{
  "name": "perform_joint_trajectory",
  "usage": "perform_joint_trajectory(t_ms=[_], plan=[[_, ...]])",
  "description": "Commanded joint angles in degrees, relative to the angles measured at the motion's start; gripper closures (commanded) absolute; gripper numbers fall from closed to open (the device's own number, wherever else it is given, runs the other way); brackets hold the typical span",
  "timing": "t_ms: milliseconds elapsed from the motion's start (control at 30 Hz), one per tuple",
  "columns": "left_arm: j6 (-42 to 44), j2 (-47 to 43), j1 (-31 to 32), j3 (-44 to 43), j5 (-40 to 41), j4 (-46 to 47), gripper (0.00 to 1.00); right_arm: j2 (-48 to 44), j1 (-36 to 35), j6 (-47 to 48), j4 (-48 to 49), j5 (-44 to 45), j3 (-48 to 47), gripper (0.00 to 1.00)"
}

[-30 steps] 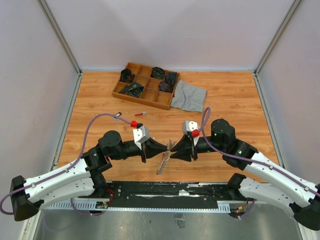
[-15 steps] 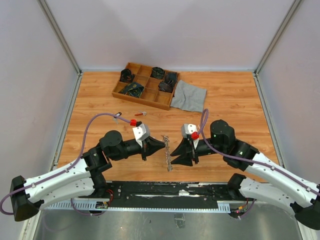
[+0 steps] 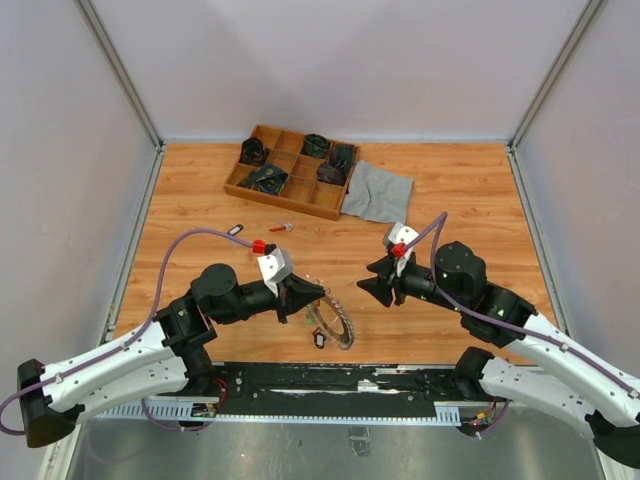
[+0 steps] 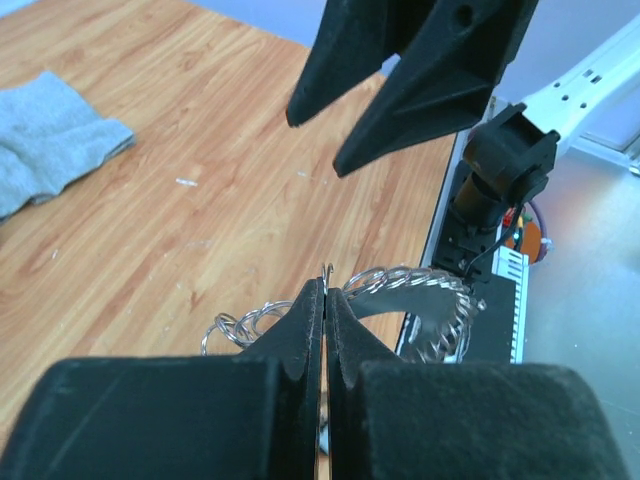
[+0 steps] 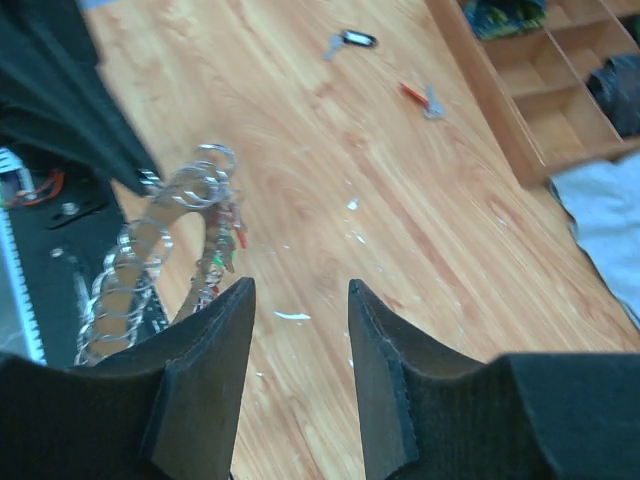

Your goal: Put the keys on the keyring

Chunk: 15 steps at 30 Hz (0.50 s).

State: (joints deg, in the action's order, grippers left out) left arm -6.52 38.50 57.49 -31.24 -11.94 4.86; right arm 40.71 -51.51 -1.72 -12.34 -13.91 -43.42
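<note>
L side: my left gripper is clamped tight on a thin bit of the keyring's wire, only at the very tips. The keyring sits low toward the near edge of the tabletop, just beside those tips and close to the black base rail. R side: my right gripper is spread apart w/ nothing in it, near the ring but not touching.

Keys not yet on: a black-tagged key and a red-tagged key. Both lie flat on the wood, well apart from the ring, between my left arm and the tray.

What could bite me, imo:
- A tip-only pinch on wire + a ring loaded w/ keys means it may swivel or slip out if I lift or swing fast. This near the edge, a drop could land on the rail, not the wood.
- The right arm would have to reach past the far side of the left arm to fetch those keys. Its cable or wrist may clip the left arm and jolt the ring.
- The keys lie flat, so my fingers may just skid them along.
- W/ the ring dangling loose, the threading gap prob won't line up.
</note>
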Motion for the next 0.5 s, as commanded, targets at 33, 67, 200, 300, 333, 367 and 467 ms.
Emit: perform_joint_trajectory(t_ms=[33,67,200,300,333,367,467], plan=[[-2.52,-2.58,0.06,-5.64,4.68,-4.78,0.99,6.71,-0.97,-2.94,-4.44,15.04,-4.21,0.54],[-2.89,-3.32,0.07,-6.73,5.96,-6.72,0.99,8.77,-0.91,-3.08,-4.38,16.15,-5.08,0.52],[-3.14,-5.33,0.01,-11.26,10.21,-14.39,0.99,18.23,1.26,-4.74,-2.66,17.65,-9.29,0.51],[-3.08,-6.71,0.01,-13.82,12.45,-18.96,1.0,26.13,5.61,-7.39,0.15,13.22,-12.28,0.51],[-2.94,-7.19,0.04,-14.44,13.04,-20.65,1.0,28.72,6.16,-7.84,1.54,12.11,-13.29,0.52],[-2.77,-7.66,0.07,-15.09,14.02,-21.82,1.0,31.21,6.4,-8.01,3.16,11.23,-14.29,0.52],[-2.1,-9.27,0.03,-17.25,15.93,-24.87,0.99,39.33,6.71,-8.2,6.5,10.7,-18.31,0.52]])
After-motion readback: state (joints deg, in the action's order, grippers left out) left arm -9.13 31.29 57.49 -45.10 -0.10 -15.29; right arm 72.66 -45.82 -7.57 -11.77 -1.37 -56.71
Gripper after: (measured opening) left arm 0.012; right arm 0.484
